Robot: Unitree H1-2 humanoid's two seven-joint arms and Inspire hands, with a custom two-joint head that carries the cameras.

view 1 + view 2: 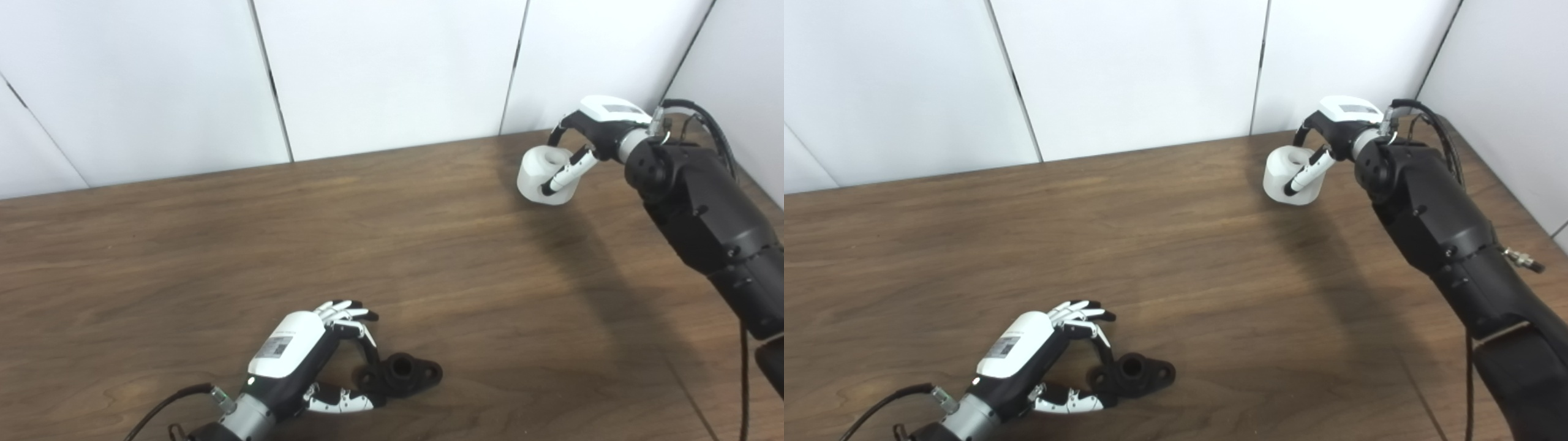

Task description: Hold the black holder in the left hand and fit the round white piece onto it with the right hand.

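Right hand (588, 138) at the far right of the counter (306, 245), close to the white back wall (392, 73), fingers (566, 174) curled around the round white piece (542, 177); thumb across its front, fingers behind it. Piece looks tilted, hole facing up toward the hand; cannot tell if it is lifted or touching the counter. Shadow falls on the counter just below the piece.

Left hand (303, 361) low at the near edge of the counter, well apart from the white piece. Black holder (401, 372) is held above the counter just to the right of that hand, round socket facing up, flange ear with a hole pointing right. Left fingers (346, 312) loosely curled and spread, thumb tip touching the holder's left end, another fingertip coming down at the same end; pinching it there, holder held off the counter.
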